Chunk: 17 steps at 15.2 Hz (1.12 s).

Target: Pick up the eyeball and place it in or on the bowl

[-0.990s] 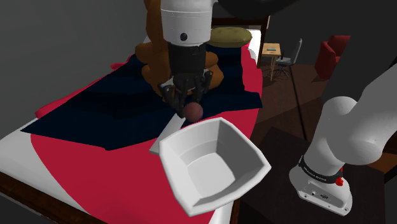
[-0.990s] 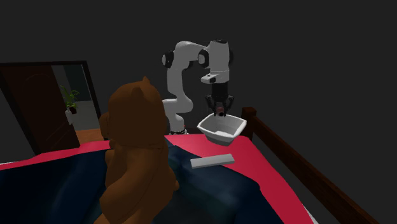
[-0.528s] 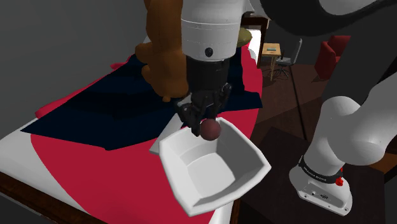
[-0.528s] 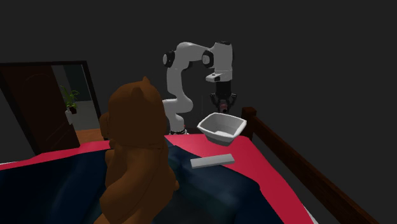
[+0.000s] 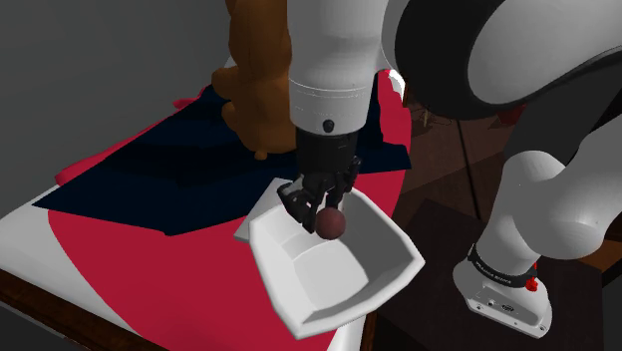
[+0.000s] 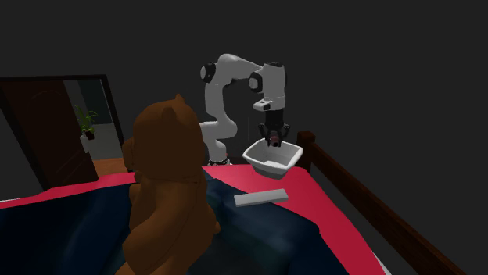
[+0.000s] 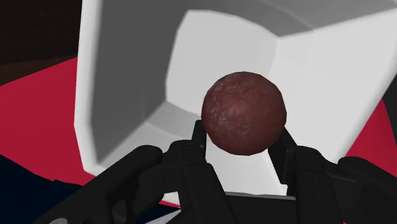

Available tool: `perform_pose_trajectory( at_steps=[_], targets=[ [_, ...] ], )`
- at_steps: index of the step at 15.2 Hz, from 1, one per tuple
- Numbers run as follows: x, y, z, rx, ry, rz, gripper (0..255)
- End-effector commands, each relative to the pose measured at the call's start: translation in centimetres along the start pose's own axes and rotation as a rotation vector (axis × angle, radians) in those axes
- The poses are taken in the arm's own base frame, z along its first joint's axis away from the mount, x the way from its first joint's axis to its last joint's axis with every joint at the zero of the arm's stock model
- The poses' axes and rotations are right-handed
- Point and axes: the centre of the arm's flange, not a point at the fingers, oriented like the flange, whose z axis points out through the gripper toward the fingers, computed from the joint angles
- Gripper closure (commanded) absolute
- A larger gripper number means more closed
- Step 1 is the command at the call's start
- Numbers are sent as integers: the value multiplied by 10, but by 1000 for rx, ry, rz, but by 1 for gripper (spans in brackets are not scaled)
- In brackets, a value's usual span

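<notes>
The eyeball (image 5: 332, 223), drawn as a dark reddish-brown ball, is clamped between the two black fingers of the tool (image 5: 321, 207) and now hangs over the hollow of the white bowl (image 5: 344, 279), inside its rim line and clear of the walls and floor. A second ago it was held above the bed's cover, just beyond the bowl's far rim. Half a second ago it was crossing that rim. Since then the arm has carried it further in and somewhat lower, as the second exterior view also shows. From the wrist view the ball sits over the near edge of the bowl's bottom, so the carry looks close to finished, and what probably remains is a short lowering and letting go. A drop from here could make the ball roll or bounce against the sloped walls. The bowl, the brown teddy bear (image 5: 261, 70), the flat grey slab (image 6: 260, 198) and the red bed (image 5: 130, 259) lie where they did before.
</notes>
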Motion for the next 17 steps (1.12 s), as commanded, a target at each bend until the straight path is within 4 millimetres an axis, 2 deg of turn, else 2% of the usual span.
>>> perform_pose_trajectory(
  at_steps=[1, 3, 11, 12, 17],
  targets=[
    [0, 1, 10, 0, 0, 0, 255],
    [-1, 2, 20, 0, 0, 0, 255],
    [-1, 2, 20, 0, 0, 0, 255],
    [-1, 2, 20, 0, 0, 0, 0],
    [-1, 2, 20, 0, 0, 0, 0]
  ],
)
